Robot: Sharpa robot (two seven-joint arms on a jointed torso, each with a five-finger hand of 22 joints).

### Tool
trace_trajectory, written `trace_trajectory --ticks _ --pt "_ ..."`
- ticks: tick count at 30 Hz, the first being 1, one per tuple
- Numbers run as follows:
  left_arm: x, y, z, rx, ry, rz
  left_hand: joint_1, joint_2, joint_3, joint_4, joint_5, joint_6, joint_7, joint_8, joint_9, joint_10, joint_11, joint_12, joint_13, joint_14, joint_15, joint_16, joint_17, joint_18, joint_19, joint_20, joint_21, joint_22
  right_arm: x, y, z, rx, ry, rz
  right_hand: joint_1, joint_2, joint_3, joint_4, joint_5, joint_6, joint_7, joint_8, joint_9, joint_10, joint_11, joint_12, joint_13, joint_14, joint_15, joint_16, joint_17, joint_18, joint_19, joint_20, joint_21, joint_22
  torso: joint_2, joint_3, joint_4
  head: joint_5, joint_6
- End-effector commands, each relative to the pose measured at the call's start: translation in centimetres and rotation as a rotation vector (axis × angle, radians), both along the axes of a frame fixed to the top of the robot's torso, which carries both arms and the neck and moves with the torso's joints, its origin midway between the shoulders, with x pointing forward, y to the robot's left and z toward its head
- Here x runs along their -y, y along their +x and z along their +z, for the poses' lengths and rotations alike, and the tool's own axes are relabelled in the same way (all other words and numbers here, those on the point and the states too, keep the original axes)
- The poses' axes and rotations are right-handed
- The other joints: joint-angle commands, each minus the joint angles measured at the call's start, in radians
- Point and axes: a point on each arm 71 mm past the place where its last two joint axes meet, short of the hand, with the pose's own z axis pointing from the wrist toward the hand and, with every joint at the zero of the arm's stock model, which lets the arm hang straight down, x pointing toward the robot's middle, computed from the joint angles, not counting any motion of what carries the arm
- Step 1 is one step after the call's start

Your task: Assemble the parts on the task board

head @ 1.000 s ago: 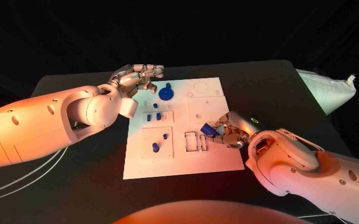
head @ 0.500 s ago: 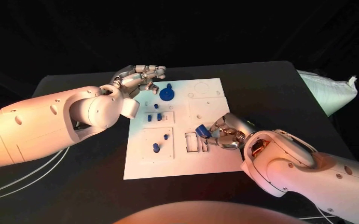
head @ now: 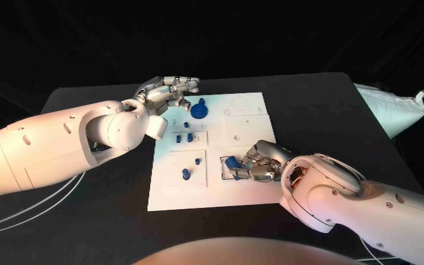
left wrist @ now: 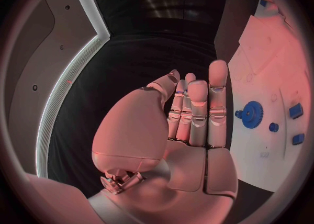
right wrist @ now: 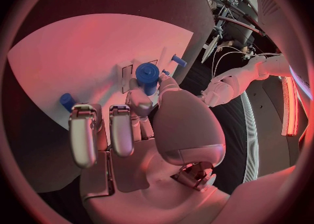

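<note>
I am watching the tabletop (head: 327, 102) with the board (head: 250, 131) lying in its middle. My left arm is reaching in along the board's far left corner; my right arm is coming across the near right.

Change over the last second: the right hand (head: 256, 162) has been edging a short way leftward, carrying a blue part (head: 232, 164) over the paired slots (head: 230, 168) in the near middle. It is now sitting right over those slots, part touching or nearly touching the board. I am reading this as the insertion step starting; alignment with a slot is what the next move depends on.

Right hand: fingers closed around the blue part. In the right wrist view the part (right wrist: 147, 73) is showing past the fingertips, against the board.

Left hand (head: 170, 92): holding nothing, fingers straight and lying close together, hovering just beside the blue gear (head: 200, 111). It has barely moved. The left wrist view is showing the gear (left wrist: 251, 114) to the right of the fingers, apart from them.

Other parts are standing in the left-hand recesses: two pegs (head: 184, 137) and a few small pieces (head: 186, 173).

Hard to make out: which slot the part is over, and whether it is entering. The hand is covering the slots' right side.
</note>
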Motion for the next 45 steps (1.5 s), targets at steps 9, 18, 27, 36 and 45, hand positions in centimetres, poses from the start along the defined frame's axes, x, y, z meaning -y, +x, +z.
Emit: trace_trajectory --ticks 9,18,27,36,45 --pt "0.44 -0.12 0.15 0.010 -0.013 -0.030 -0.011 -0.001 -0.007 0.000 0.004 -0.009 0.002 0.007 -0.001 -0.007 0.001 0.006 0.001 -0.003 0.002 0.006 -0.002 0.012 -0.003 0.003 -0.004 -0.001 -0.49 -0.05 -0.06 -0.006 -0.013 0.018 -0.015 0.002 -0.009 0.001 0.002 0.019 -0.009 0.006 0.005 0.005 -0.003 -0.001 0.002 0.075 -0.006 -0.002 0.118 -0.018 0.043 -0.010 0.001 0.155 -0.001 0.0004 0.0007 0.002 0.003" --pt "0.52 -0.15 0.16 0.011 -0.014 -0.037 -0.013 -0.002 -0.009 0.001 0.004 -0.012 0.004 0.006 -0.002 -0.009 0.001 0.007 0.001 -0.004 0.003 0.007 -0.002 0.012 -0.003 0.003 -0.004 -0.001 -0.50 0.24 -0.27 -0.004 -0.013 0.010 -0.077 0.014 -0.064 -0.003 -0.140 0.018 -0.011 0.003 0.023 0.006 -0.005 -0.011 0.009 0.075 -0.008 -0.005 0.115 -0.018 0.043 -0.013 0.001 0.155 0.000 0.0000 -0.0011 0.000 0.007" --pt "0.80 -0.25 0.21 0.016 -0.018 -0.064 -0.014 -0.003 -0.011 0.002 0.005 -0.017 0.006 0.006 -0.003 -0.012 0.003 0.009 0.001 -0.003 0.004 0.008 0.000 0.012 -0.001 0.003 -0.003 0.000 -0.59 0.34 -0.20 0.008 0.001 -0.001 -0.197 -0.003 -0.156 0.004 -0.422 0.007 -0.007 -0.005 0.046 -0.006 0.000 -0.056 -0.006 0.071 -0.004 -0.020 0.096 -0.017 0.041 -0.010 -0.003 0.151 0.000 0.0011 -0.0002 -0.002 0.007" --pt "1.02 -0.32 0.26 0.023 -0.016 -0.086 -0.014 -0.003 -0.012 0.002 0.005 -0.017 0.007 0.006 -0.003 -0.012 0.003 0.009 0.001 -0.003 0.004 0.008 0.000 0.012 -0.001 0.004 -0.002 0.001 -0.65 0.16 0.02 0.018 0.003 0.010 -0.107 0.017 -0.141 -0.013 -0.377 0.009 -0.009 -0.005 0.060 -0.002 -0.001 -0.058 0.001 0.072 -0.006 -0.020 0.098 -0.018 0.042 -0.010 -0.002 0.154 0.000 0.0020 -0.0005 -0.002 0.005" --pt "1.20 -0.31 0.26 0.025 -0.017 -0.092 -0.014 -0.003 -0.012 0.002 0.005 -0.017 0.007 0.006 -0.003 -0.012 0.003 0.009 0.001 -0.003 0.004 0.008 0.000 0.012 -0.001 0.004 -0.002 0.001 -0.72 0.35 -0.13 0.039 -0.028 0.030 0.184 0.062 -0.039 -0.180 -0.428 0.017 -0.015 -0.002 0.076 -0.006 -0.010 -0.073 0.002 0.072 -0.013 -0.019 0.100 -0.018 0.043 -0.017 -0.002 0.155 0.000 0.0008 0.0004 -0.001 0.005"
